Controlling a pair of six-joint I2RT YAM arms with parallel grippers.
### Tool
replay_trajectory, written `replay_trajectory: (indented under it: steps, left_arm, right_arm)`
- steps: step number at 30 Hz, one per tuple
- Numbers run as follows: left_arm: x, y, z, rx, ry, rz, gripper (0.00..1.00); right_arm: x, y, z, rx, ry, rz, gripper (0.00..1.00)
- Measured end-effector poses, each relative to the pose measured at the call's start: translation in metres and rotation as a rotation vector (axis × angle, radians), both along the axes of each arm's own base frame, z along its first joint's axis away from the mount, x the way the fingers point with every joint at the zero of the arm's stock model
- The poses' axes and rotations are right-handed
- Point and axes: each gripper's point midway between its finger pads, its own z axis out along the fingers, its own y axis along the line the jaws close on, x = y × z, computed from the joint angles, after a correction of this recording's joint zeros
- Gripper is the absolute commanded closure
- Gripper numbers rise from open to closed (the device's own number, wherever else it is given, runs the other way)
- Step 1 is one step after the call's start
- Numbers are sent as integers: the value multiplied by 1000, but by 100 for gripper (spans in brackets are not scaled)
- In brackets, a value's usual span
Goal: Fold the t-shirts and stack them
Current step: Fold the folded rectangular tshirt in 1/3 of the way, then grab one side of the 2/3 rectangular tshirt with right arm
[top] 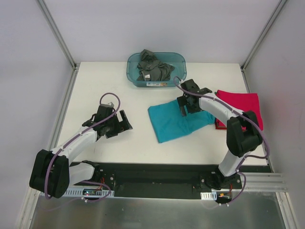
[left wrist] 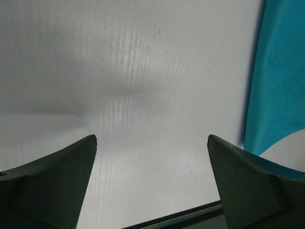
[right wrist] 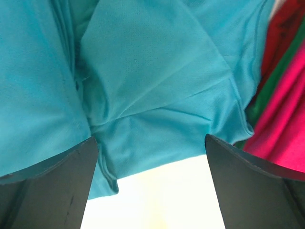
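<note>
Now | right gripper [right wrist: 150, 139] spread over teal t-shirt [right wrist: 152, 71] | left gripper [left wrist: 151, 138] spread above table [left wrist: 143, 71]

Open table [top: 95, 81] left — tub [top: 132, 76] behind, red tee [top: 243, 102] right.

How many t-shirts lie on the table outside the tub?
At least 4: a teal-blue t-shirt mid-table, and a stack by the right edge, crimson over green and dark red. Others may hide beneath it; bunched dark grey fabric fills the tub.
</note>
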Motion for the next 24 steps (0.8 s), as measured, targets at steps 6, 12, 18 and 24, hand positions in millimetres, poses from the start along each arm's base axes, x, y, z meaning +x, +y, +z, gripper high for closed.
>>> replay_trajectory:
  steps: [6, 12, 18, 24]
  left_arm:
    - [2, 1, 7, 1, -32, -5, 1]
    - [1, 7, 18, 16, -77, 9, 1]
    - [-11, 24, 25, 53, -111, 67, 1]
    - [-28, 40, 25, 73, -130, 133, 1]
  right_arm:
    - [-6, 15, 49, 29, -131, 50, 4]
    - [-51, 115, 60, 65, -137, 331, 2]
    - [-86, 212, 28, 66, -66, 508, 14]
    - [-91, 222, -19, 9, 34, 486, 33]
